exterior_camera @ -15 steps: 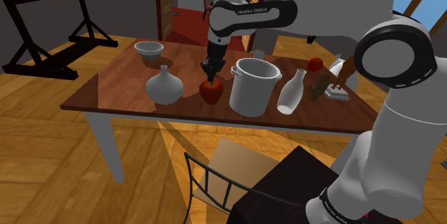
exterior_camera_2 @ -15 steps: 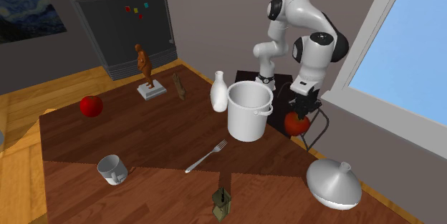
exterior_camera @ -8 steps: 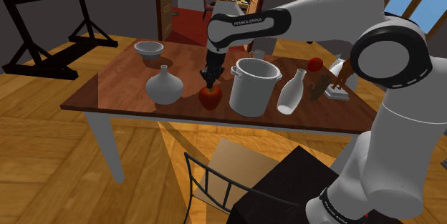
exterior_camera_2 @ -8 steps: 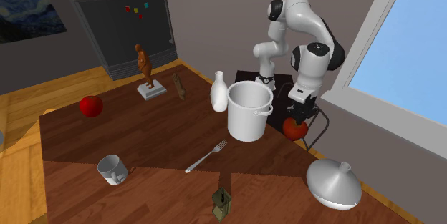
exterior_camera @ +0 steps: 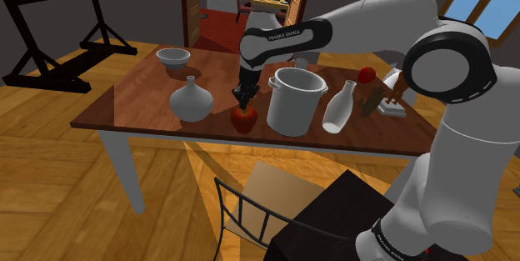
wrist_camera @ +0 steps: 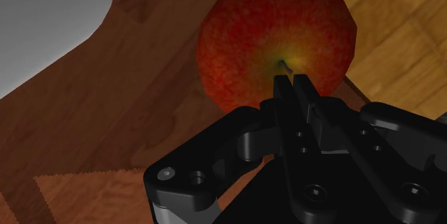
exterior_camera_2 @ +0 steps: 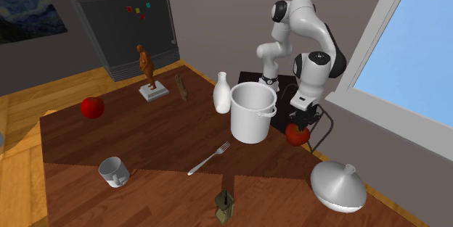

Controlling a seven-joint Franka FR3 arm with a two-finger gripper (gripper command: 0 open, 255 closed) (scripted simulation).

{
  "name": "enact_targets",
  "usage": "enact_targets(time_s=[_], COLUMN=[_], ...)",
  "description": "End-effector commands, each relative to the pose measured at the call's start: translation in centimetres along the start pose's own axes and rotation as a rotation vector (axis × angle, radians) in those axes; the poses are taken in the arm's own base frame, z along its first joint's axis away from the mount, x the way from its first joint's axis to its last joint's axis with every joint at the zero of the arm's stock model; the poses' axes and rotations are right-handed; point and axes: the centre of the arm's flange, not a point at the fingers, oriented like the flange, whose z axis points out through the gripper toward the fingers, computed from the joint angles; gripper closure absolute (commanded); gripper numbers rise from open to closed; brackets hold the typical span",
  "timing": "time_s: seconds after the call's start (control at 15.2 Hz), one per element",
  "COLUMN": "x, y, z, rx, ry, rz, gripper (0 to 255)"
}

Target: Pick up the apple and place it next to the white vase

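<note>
Gripper [wrist_camera: 292, 79] pinched shut on the stem of the red apple [wrist_camera: 243, 36] — just beside the white pot [exterior_camera: 293, 105].

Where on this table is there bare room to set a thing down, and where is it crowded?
Bare wood lies between the red ball, the cup and the fork. Crowded: the pot, the tall white vase and the apple are close together.

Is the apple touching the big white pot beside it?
Apart. The shoulder view shows a strip of brown table between the apple and the pot.
</note>
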Motion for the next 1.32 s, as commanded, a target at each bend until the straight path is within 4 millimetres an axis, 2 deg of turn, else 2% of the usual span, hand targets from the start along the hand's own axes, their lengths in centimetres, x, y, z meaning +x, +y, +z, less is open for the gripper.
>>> enact_targets(time_s=[0.0, 0.2, 0.26, 0.59, 0.86, 1.25], x=[0.0, 0.0, 0.0, 0.0, 0.0, 0.0], y=[0.0, 0.0, 0.0, 0.0, 0.0, 0.0], z=[0.0, 0.0, 0.0, 0.0, -5.0, -5.0], rx=[0.0, 0.0, 0.0, 0.0, 0.0, 0.0], ry=[0.001, 0.001, 0.001, 0.001, 0.001, 0.001], rz=[0.0, 0.0, 0.0, 0.0, 0.0, 0.0], gripper=[255, 255, 0, 0, 0, 0])
